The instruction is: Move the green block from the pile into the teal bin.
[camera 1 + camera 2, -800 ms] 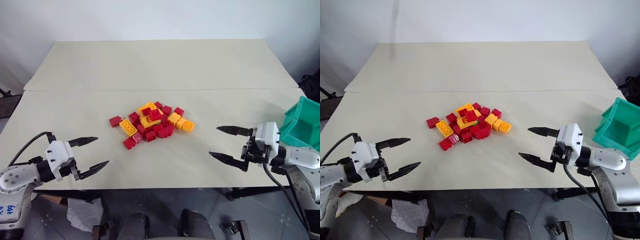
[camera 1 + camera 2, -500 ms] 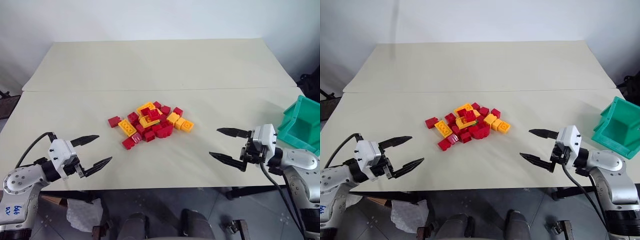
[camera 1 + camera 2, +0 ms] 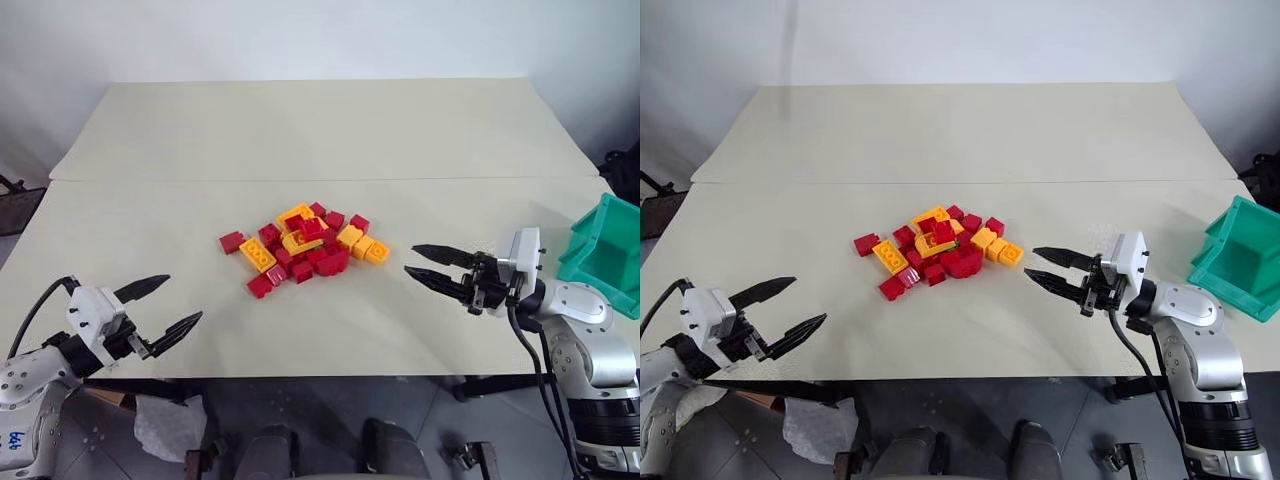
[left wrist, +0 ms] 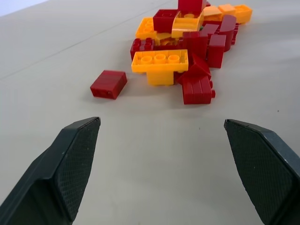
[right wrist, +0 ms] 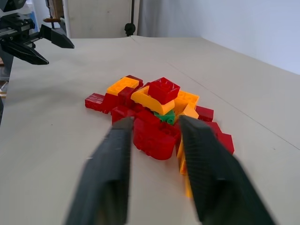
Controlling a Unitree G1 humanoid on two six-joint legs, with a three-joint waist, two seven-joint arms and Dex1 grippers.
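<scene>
I'm working over a wide beige table with the teal bin sitting at its right edge, just beyond my right arm and well apart from the bricks. Mid-table lies the pile, a loose heap of red and orange-yellow bricks. My right gripper is level, pointing at the heap from its right side, near it but not touching; its fingers are narrowed to a small gap with nothing between them. My left gripper hangs near the table's front left edge, fingers spread wide and empty, well clear of the pile. The green block is the smallest thing I care about: in the right wrist view I see a sliver of it wedged low in the heap, under an orange piece capped by a red brick, with a big red brick in front of it. As I judge it, the step is the approach, and doing it well means coming in slightly higher than the front red brick, opening only enough to straddle the green one, and nudging the capping pieces aside first so I don't pinch a neighbour or scatter the heap
</scene>
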